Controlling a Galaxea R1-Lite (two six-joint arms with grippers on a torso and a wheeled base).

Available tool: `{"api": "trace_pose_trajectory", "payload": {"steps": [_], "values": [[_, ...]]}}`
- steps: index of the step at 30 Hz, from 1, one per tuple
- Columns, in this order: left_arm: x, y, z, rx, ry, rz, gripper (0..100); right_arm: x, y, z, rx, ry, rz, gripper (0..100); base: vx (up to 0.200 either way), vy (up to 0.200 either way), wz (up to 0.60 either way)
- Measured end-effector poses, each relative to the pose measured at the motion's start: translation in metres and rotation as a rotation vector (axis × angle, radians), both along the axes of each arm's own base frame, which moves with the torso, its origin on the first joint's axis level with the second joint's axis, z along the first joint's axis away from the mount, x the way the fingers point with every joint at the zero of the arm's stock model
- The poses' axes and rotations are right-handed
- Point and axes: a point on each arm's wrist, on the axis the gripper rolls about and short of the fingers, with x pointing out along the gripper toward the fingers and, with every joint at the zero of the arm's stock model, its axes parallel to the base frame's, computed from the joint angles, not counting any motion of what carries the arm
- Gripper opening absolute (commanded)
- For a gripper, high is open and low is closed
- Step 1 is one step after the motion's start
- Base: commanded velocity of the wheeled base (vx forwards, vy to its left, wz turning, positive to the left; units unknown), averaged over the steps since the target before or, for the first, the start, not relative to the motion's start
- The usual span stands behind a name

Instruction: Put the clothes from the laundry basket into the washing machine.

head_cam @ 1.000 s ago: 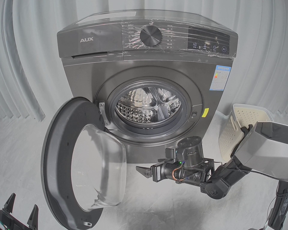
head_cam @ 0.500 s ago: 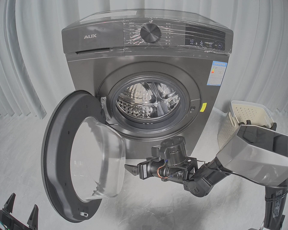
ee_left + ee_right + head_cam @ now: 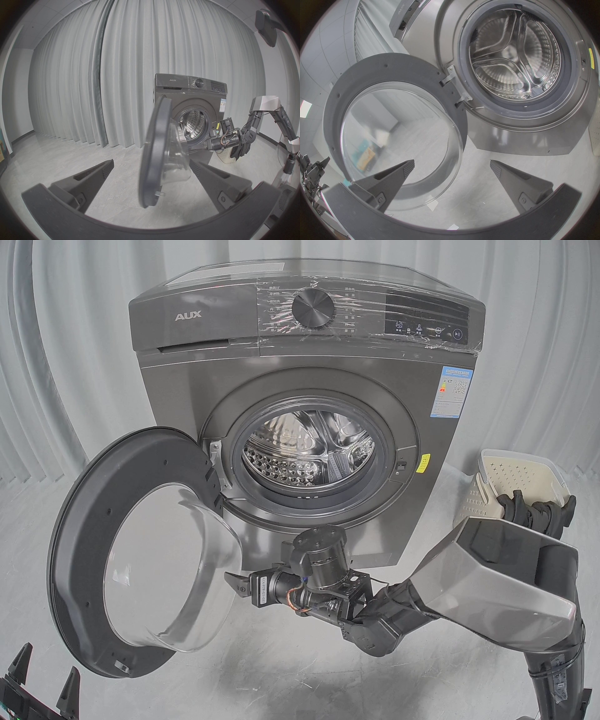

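Note:
The grey washing machine (image 3: 306, 365) stands in front of me with its round door (image 3: 87, 540) swung wide to the left and the steel drum (image 3: 309, 446) empty. My right gripper (image 3: 236, 584) hangs low in front of the machine, at the edge of the door's glass bowl (image 3: 169, 565). In the right wrist view its fingers (image 3: 390, 178) stand open with nothing between them, facing the door (image 3: 393, 125) and the drum (image 3: 515, 53). The white laundry basket (image 3: 522, 474) stands to the machine's right with dark clothes (image 3: 537, 512) draped over its rim. My left gripper (image 3: 49, 662) rests open at the lower left.
Pale curtains (image 3: 62, 365) hang behind the machine. The light floor (image 3: 300, 677) in front of it is bare. The left wrist view shows the door (image 3: 156, 150) edge-on and the right arm (image 3: 265, 106) beyond it.
The door has swung further open to the left. My right gripper has moved left along with it. The head camera shifted a little at first.

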Motion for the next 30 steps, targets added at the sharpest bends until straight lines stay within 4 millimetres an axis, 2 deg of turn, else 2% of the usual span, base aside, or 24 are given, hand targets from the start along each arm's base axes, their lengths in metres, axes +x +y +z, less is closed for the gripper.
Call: {"api": "trace_pose_trajectory", "payload": {"steps": [9, 16, 21, 30], "values": [[0.0, 0.0, 0.0, 0.0, 0.0, 0.0, 100, 0.005, 0.0, -0.002, -0.002, -0.01, -0.036, 100, 0.0, 0.0, 0.0], [0.0, 0.0, 0.0, 0.0, 0.0, 0.0, 100, 0.003, -0.013, 0.003, -0.032, -0.019, -0.055, 100, 0.0, 0.0, 0.0], [0.0, 0.0, 0.0, 0.0, 0.0, 0.0, 100, -0.005, -0.044, 0.016, -0.085, -0.054, -0.08, 100, 0.0, 0.0, 0.0], [0.0, 0.0, 0.0, 0.0, 0.0, 0.0, 100, -0.031, -0.131, 0.052, -0.142, -0.143, -0.18, 100, 0.0, 0.0, 0.0]]}}
